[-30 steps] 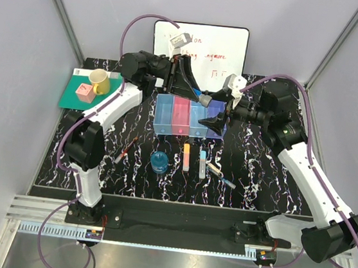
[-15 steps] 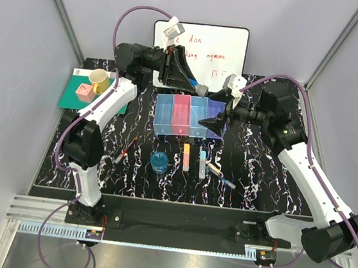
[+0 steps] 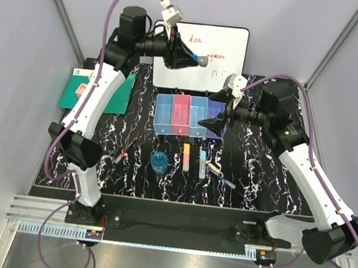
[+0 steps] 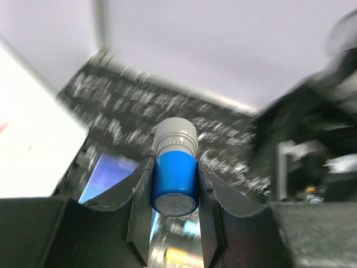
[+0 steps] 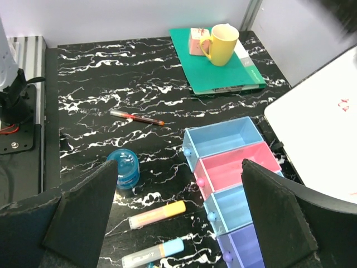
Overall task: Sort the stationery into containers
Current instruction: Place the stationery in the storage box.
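Note:
My left gripper [image 3: 192, 59] is raised high in front of the whiteboard, shut on a stubby blue marker with a grey cap [image 3: 201, 61]. The left wrist view shows the jaws [image 4: 174, 167] clamped on the marker's blue body [image 4: 175, 178]. My right gripper [image 3: 214, 121] is open and empty, hovering over the purple end of the four joined bins [image 3: 180, 115]. In the right wrist view [image 5: 178, 218] the bins [image 5: 223, 139] look empty. On the table lie a blue cylinder [image 3: 159, 161], a red pen [image 3: 125, 149], an orange marker [image 3: 186, 156], a light-blue marker [image 3: 202, 162] and small pens [image 3: 221, 175].
A whiteboard [image 3: 224, 45] leans at the back. A green board [image 5: 223, 72] at the back left carries a yellow cup [image 5: 220, 43] and a pink cube [image 5: 196, 39]. The left arm hides the cup in the top view.
My left arm has moved back toward the whiteboard, carrying the blue marker at about the same height. My right arm has stayed still.

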`<act>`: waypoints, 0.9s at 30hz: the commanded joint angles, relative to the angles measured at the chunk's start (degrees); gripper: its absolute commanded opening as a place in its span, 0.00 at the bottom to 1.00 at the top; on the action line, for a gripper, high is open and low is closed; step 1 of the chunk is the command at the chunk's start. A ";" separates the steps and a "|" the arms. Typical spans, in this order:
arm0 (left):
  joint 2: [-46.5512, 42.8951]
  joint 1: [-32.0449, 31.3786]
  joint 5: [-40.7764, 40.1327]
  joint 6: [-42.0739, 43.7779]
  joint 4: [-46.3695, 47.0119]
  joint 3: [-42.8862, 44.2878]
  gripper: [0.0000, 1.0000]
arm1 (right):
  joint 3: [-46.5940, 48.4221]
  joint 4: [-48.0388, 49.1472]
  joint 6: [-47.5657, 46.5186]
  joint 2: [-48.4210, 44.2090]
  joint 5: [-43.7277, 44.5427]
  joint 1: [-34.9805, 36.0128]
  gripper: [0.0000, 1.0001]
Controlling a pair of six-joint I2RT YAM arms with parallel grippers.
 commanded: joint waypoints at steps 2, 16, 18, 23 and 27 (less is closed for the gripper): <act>-1.20 0.39 -24.08 14.30 -14.34 -7.82 0.00 | 0.61 -2.84 -3.19 -2.78 6.09 0.57 1.00; 9.33 1.27 -46.34 27.84 -26.91 -6.86 0.00 | -1.33 -9.78 -7.94 -3.84 18.32 0.57 1.00; 10.13 1.35 -46.25 28.20 -27.27 -7.12 0.00 | -2.03 -10.14 -8.73 -4.45 18.05 0.57 1.00; 12.76 1.27 -47.83 29.07 -28.06 -7.21 0.00 | -1.86 -10.93 -9.88 -4.98 18.84 0.57 1.00; 14.26 1.27 -47.05 29.95 -28.24 -7.56 0.00 | -1.51 -11.28 -10.41 -4.98 18.84 0.57 1.00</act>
